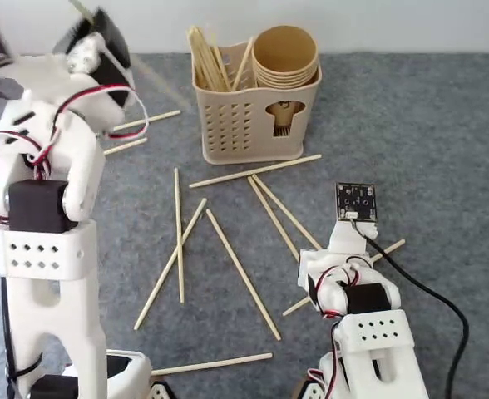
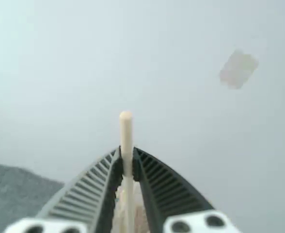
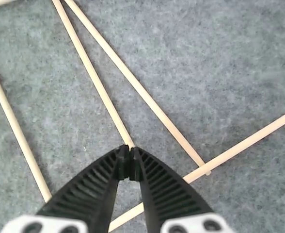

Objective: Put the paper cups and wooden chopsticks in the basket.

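Left gripper: raised at the far left, fingers clamped on a pale wooden chopstick.
Right gripper: low over the grey felt desk, fingers pressed together, empty.
Beige slotted plastic basket: holds stacked brown paper cups and bundled chopsticks.
Loose wooden chopsticks: scattered before the basket.

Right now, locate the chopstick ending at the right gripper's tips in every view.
High view: chopstick slants from near the basket toward the right arm.
Right wrist view: chopstick ends at the shut right gripper.
Left wrist view: a separate held stick in the left gripper.
Shared landmark: the parallel neighbour chopstick beside it.
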Controlling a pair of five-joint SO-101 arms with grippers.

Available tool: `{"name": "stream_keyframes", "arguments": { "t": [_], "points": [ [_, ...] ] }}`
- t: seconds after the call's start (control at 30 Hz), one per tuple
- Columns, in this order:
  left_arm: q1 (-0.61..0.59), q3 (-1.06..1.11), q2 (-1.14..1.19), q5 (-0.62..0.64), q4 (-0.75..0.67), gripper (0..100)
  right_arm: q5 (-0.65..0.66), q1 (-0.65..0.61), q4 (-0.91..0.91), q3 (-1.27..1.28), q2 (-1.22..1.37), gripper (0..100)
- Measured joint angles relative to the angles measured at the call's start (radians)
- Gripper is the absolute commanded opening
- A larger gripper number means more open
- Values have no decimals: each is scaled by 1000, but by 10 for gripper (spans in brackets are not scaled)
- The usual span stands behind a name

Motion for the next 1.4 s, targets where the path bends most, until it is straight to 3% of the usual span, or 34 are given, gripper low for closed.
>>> {"name": "stream_keyframes", "arguments": {
  "t": [0.33,0.43,0.7,0.97,1.17,1.4],
  "points": [
    [12,98,140,84,-410,13,0,0,0,0,0,8],
    [15,104,230,80,-456,13,0,0,0,0,0,8],
    [60,104,354,-41,-434,19,0,0,0,0,0,8],
    [64,104,358,-112,-292,233,0,0,0,0,0,8],
    [64,94,311,-95,-141,239,0,0,0,0,0,8],
    [-31,83,224,-94,-135,239,0,0,0,0,0,8]
  ]
}}
